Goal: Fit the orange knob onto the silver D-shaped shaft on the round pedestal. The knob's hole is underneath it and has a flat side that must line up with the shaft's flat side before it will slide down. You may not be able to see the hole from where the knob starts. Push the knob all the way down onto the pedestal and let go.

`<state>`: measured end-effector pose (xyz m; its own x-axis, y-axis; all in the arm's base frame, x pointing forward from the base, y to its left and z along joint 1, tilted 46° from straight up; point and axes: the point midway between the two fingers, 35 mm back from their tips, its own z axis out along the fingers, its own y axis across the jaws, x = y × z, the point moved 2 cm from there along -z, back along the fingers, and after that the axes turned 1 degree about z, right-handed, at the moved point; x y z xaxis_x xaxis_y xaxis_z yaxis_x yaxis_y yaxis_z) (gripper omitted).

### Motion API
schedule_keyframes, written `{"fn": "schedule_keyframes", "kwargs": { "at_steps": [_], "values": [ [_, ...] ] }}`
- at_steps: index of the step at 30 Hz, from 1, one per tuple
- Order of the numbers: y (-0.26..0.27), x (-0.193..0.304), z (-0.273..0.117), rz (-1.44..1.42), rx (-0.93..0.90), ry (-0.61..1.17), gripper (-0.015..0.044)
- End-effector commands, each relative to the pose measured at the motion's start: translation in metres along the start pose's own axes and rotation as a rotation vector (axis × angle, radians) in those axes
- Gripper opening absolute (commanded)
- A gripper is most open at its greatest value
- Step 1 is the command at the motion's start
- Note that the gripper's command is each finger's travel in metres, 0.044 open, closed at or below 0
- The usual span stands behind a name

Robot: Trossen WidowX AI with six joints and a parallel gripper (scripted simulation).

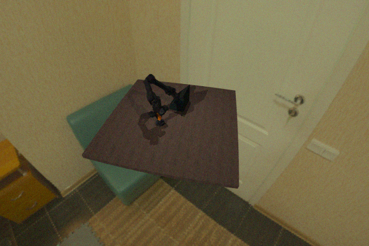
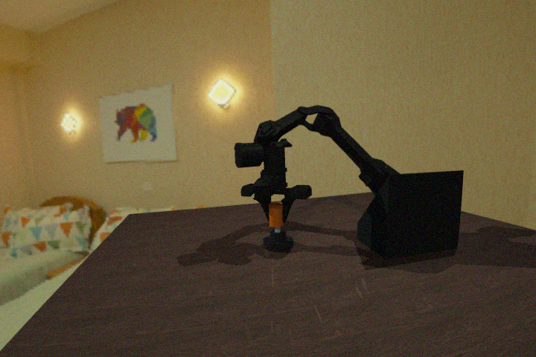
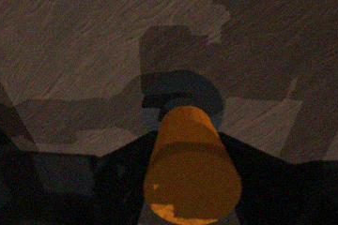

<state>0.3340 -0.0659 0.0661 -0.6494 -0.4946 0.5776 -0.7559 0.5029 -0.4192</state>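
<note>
The orange knob (image 1: 159,117) (image 2: 275,215) (image 3: 191,173) is upright between the fingers of my gripper (image 2: 276,218) (image 3: 186,137), which is shut on it. The dark round pedestal (image 1: 160,123) (image 2: 278,243) (image 3: 191,84) stands on the table right below the knob. In the exterior view a short piece of the silver shaft (image 2: 277,230) shows between the knob's bottom and the pedestal, so the knob is not down on the pedestal. The knob's hole and the shaft's flat side are hidden, and I cannot tell how they line up.
The dark brown table (image 1: 202,145) (image 2: 234,311) carries the arm's black base (image 1: 181,100) (image 2: 422,212), to the right of the pedestal in the exterior view. Shadows of the arm fall around the pedestal. A green bench (image 1: 89,119) stands beside and under the table.
</note>
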Motion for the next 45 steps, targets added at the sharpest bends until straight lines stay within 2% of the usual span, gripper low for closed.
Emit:
{"fn": "schedule_keyframes", "kwargs": {
  "at_steps": [1, 19, 27, 45],
  "values": [
    [-0.0014, -0.0004, 0.0012, -0.005, 0.005, -0.001, 0.0],
    [0.0026, 0.0011, -0.0038, -0.005, 0.004, -0.001, 0.0],
    [0.0049, -0.0004, -0.0037, -0.215, 0.004, -0.001, 0.0],
    [0.0009, -0.0004, -0.0019, -0.215, 0.004, -0.001, 0.0]
  ]
}}
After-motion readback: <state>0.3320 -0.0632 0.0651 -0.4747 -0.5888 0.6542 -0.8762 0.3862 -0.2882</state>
